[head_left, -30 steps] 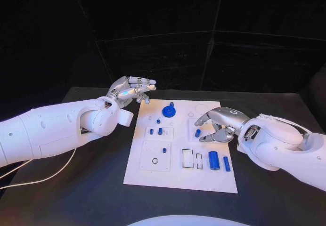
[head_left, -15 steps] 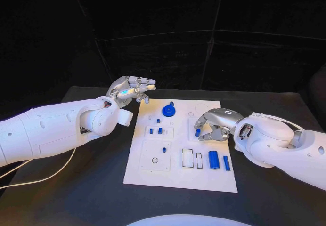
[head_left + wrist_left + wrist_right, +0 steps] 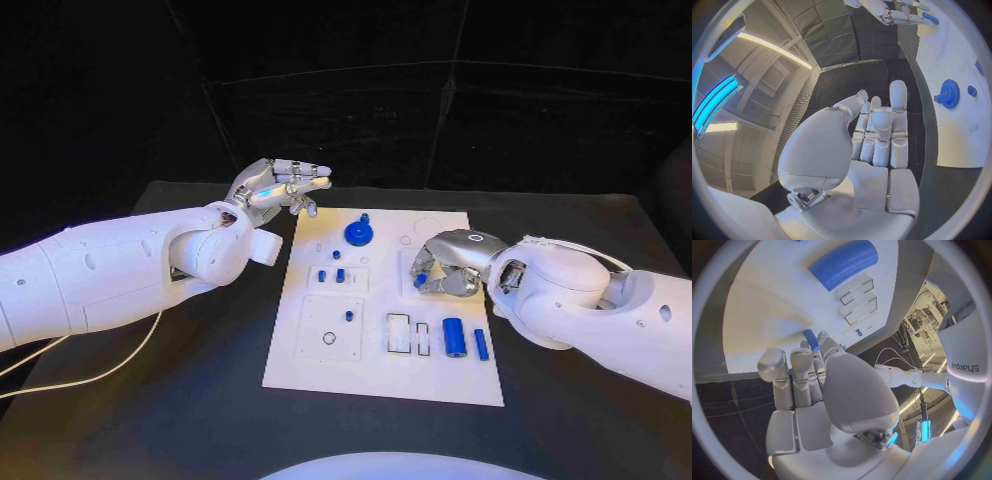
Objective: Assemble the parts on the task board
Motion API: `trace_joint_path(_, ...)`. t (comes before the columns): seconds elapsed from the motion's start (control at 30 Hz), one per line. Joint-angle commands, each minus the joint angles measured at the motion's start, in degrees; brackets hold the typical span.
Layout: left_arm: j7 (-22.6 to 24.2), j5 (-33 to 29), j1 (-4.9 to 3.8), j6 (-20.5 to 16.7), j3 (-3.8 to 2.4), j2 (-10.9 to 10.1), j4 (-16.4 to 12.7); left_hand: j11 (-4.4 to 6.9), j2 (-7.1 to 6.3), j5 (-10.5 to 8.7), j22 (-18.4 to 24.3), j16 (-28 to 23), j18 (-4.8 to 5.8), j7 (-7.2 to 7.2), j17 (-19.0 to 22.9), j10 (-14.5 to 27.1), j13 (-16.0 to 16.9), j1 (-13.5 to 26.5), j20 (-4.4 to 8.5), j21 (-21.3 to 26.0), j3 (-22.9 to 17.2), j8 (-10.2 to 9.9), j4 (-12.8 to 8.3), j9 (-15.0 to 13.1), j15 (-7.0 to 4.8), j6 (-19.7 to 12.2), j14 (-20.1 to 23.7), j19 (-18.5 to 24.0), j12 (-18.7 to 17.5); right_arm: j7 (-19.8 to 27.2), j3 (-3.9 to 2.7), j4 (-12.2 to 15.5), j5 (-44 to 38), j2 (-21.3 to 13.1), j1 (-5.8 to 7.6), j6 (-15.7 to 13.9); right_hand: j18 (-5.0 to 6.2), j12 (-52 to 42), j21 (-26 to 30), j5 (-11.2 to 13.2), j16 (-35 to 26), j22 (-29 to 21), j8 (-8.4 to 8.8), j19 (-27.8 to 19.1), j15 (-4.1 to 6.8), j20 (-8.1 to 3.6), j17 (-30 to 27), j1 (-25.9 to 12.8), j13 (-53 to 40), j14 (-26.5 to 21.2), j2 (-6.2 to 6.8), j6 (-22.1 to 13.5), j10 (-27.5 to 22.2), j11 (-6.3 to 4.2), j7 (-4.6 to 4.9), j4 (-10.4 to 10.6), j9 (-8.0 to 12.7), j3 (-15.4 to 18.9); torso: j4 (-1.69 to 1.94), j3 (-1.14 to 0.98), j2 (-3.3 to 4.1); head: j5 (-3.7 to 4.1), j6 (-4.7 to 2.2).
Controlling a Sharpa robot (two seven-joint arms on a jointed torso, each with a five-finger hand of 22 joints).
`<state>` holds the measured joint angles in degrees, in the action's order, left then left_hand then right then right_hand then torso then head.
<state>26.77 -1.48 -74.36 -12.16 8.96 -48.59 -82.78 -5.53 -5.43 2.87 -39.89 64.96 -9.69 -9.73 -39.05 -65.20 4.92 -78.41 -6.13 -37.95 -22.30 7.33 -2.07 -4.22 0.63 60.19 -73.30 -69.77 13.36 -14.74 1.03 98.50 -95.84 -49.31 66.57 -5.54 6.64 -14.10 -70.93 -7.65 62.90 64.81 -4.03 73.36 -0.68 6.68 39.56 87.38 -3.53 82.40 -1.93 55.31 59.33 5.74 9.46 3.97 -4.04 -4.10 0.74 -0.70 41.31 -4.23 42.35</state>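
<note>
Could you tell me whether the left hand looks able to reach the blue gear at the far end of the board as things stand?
Probably yes. The left hand hangs above the table by the board's far left corner, holding nothing, and the blue gear lies close by with nothing between them; the right hand is busy farther along the task board.

Left arm: you see it reach in across the table's left side, forearm angled toward the far edge.
Left hand: raised near the board's far left corner, fingers together and bent, holding nothing.
Right arm: it comes in from the table's right side.
Right hand: palm down, fingers curled onto a small blue part at the fingertips.
</note>
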Motion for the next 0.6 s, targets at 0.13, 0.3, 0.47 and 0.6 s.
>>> trace_joint_path(0.13, 0.3, -0.1, -0.06, 0.5, -0.04, 0.0, -0.1, 0.11, 0.16, 0.14, 0.1, -0.2, -0.76, -0.01, 0.0, 0.4, 0.1, 0.5, -0.13, 0.3, 0.5, 0.3, 0.0, 0.0, -0.04, -0.4, 0.4, 0.3, 0.3, -1.0, -0.03, -0.2, -1.2, 0.3, 0.08, 0.7, -1.09, 1.0, -1.5, 1.1, 1.3, 1.9, -0.57, 1.3, 0.21, -0.02, 1.9, 0.6, 0.0, 0.8, -0.58, 1.7, 1.8, -0.17, 0.05, 0.0, -0.1, -2.1, -0.05, 0.0, 0.03, 0.04, 0.06)
trace_joint_path(0.3, 0.3, -0.1, -0.06, 0.5, -0.04, 0.0, -0.1, 0.11, 0.22, 0.14, 0.1, -0.3, -0.76, -0.01, 0.1, 0.4, 0.1, 0.5, -0.14, 0.3, 0.5, 0.3, 0.0, 0.0, -0.04, -0.4, 0.4, 0.3, 0.4, -0.8, -0.03, -0.4, -1.5, 0.5, 0.08, -0.9, -1.3, 2.3, -2.5, 2.7, 2.1, 3.0, -0.56, 1.9, 0.25, -0.11, 2.9, 1.5, 0.0, 0.9, -0.79, 2.8, 3.4, -0.21, 0.26, -0.4, 0.0, -5.3, -0.01, 0.01, 0.0, 0.12, 0.22)
trace_joint_path(0.47, 0.4, -0.1, -0.06, 0.5, -0.04, 0.0, -0.1, 0.1, 0.36, 0.15, 0.2, -0.2, -0.76, -0.01, 0.1, 0.4, 0.1, 0.6, -0.15, 0.4, 0.5, 0.4, 0.1, 0.0, -0.02, -0.4, 0.4, 0.3, 0.4, 0.1, -0.03, -0.2, -1.7, 0.6, 0.06, -4.7, -1.78, 2.6, -4.4, 2.8, 3.6, 5.4, -1.32, 3.2, 0.57, -0.3, 5.1, 1.8, -0.2, 1.3, -0.69, 5.0, 6.0, -0.67, -0.12, -1.0, -0.3, -8.7, 0.01, -0.02, -0.03, 0.14, 0.21)
trace_joint_path(0.6, 0.5, -0.1, -0.06, 0.5, -0.04, -0.1, -0.1, 0.1, 0.36, 0.15, 0.2, -0.2, -0.76, -0.01, 0.1, 0.4, 0.1, 0.6, -0.15, 0.4, 0.5, 0.4, 0.1, 0.0, -0.02, -0.4, 0.4, 0.3, 0.4, 0.0, -0.04, 0.2, -1.9, 0.2, 0.06, -6.9, -1.88, 3.9, -5.0, 2.8, 4.3, 6.1, -1.34, 3.4, 0.72, -0.53, 5.8, 0.5, -0.1, 1.2, 0.36, 5.7, 7.4, -0.83, -0.26, -1.0, -0.2, -12.2, 0.0, -0.01, -0.07, 0.11, 0.31)
